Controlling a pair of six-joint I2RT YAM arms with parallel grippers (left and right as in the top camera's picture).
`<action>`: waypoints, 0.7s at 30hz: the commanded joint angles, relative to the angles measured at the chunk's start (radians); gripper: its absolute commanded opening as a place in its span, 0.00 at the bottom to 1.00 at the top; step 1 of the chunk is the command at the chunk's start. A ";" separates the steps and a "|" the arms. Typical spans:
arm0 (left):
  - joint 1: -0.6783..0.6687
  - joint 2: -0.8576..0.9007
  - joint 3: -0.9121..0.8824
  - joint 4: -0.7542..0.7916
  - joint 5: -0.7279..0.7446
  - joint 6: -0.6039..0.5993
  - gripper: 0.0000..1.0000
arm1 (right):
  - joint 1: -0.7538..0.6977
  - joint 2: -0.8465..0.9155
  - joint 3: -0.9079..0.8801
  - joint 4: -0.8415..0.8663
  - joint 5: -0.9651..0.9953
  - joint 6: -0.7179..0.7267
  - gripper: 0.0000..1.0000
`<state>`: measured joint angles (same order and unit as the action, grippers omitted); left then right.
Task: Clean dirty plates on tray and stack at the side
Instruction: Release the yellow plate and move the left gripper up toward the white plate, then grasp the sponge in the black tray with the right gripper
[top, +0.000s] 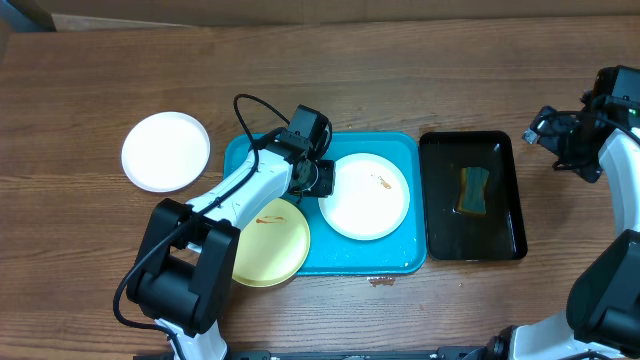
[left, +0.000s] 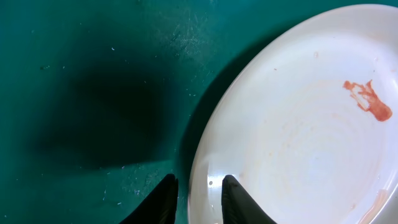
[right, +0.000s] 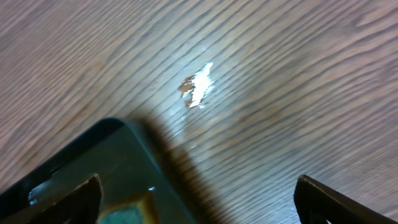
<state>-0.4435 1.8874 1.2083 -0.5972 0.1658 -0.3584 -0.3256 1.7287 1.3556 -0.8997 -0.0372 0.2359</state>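
The turquoise tray (top: 350, 145) holds a white plate (top: 368, 196) with a reddish smear (left: 368, 99) and a pale yellow-green plate (top: 272, 245), also smeared, which overhangs the tray's front left corner. A second white plate (top: 166, 150) lies on the table to the left of the tray. My left gripper (top: 322, 178) is low over the tray (left: 93, 93) at the left rim of the white plate (left: 298, 137). Its jaws (left: 199, 180) are narrowed astride that rim, one finger on the plate and one outside it. My right gripper (top: 552, 128) hovers wide open and empty at the far right.
A narrow black tray (top: 470, 240) with a yellow-and-green sponge (top: 473, 190) stands right of the turquoise tray. In the right wrist view the black tray's corner (right: 118, 162) and the sponge (right: 134, 211) show below my open gripper (right: 199, 199). A small reddish stain (top: 380, 281) marks the wood.
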 joint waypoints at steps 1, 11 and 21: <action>0.002 0.009 -0.005 0.003 0.015 0.023 0.24 | 0.003 -0.018 0.002 -0.013 -0.232 0.003 1.00; 0.000 0.010 -0.009 0.006 0.007 0.023 0.23 | 0.119 -0.018 -0.004 -0.154 -0.176 -0.029 0.79; -0.001 0.024 -0.009 0.016 -0.019 0.022 0.21 | 0.312 -0.017 -0.146 -0.165 0.073 0.057 0.79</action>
<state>-0.4435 1.8912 1.2064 -0.5877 0.1593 -0.3584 -0.0456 1.7287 1.2621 -1.0973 -0.0780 0.2409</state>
